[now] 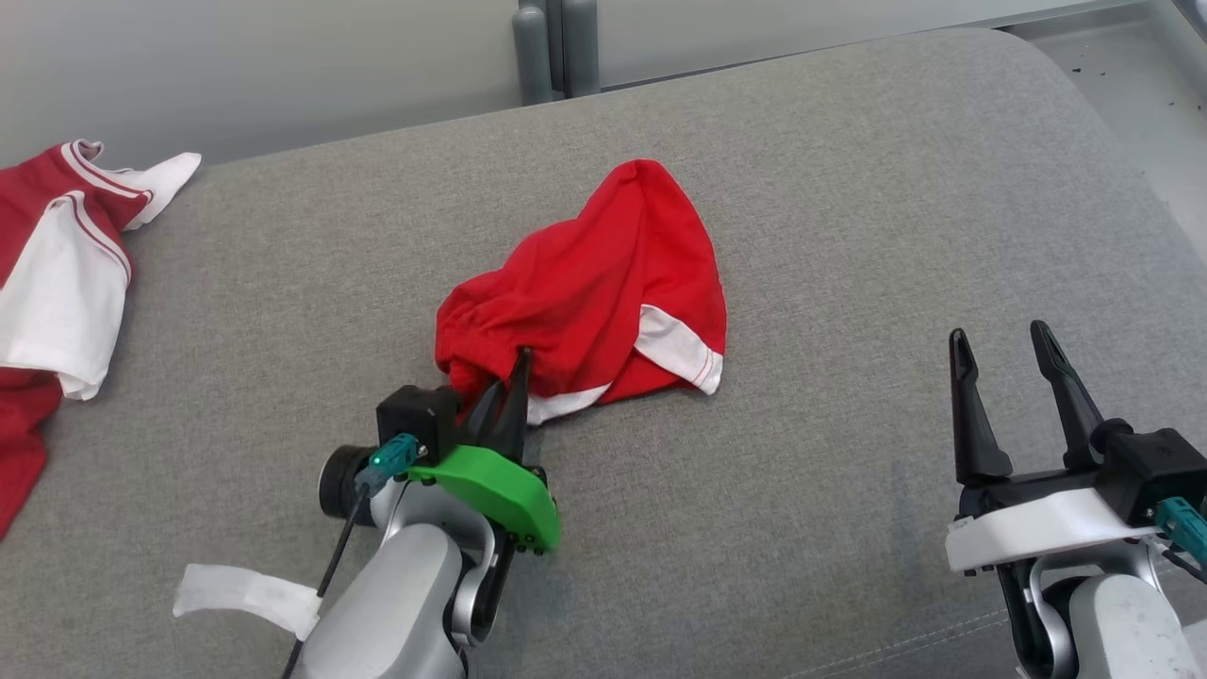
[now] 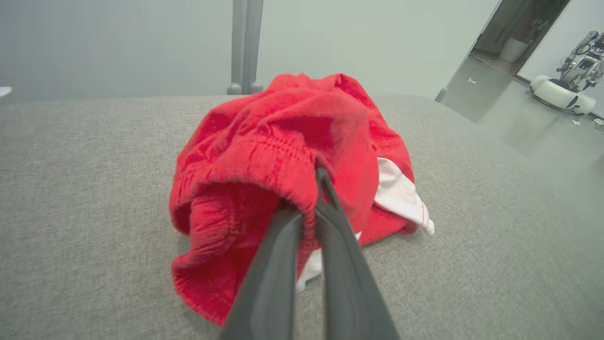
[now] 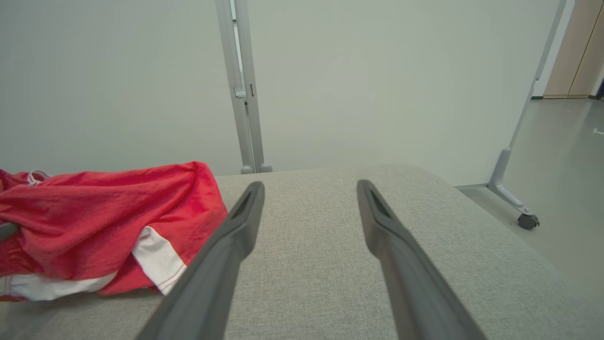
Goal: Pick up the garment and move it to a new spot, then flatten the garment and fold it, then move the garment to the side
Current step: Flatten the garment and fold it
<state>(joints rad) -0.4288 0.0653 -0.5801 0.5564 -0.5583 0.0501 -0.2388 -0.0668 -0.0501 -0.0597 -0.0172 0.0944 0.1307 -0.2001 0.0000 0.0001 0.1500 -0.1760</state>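
The garment (image 1: 603,292) is a crumpled red pair of shorts with white trim, lying in the middle of the grey cushion (image 1: 849,189). My left gripper (image 1: 514,372) is shut on its near edge, at the gathered waistband. In the left wrist view the two dark fingers pinch the red waistband (image 2: 283,160) of the garment, with the left gripper (image 2: 314,203) closed tight around the fabric. My right gripper (image 1: 1000,341) stands open over bare cushion to the right, apart from the cloth. In the right wrist view the garment (image 3: 104,222) lies left of the open right gripper (image 3: 309,189).
A second red and white garment (image 1: 57,283) lies at the cushion's far left edge. A grey post (image 1: 552,47) rises behind the cushion. The cushion's right edge drops to the floor (image 1: 1132,104). Bare cushion lies in front and to the right.
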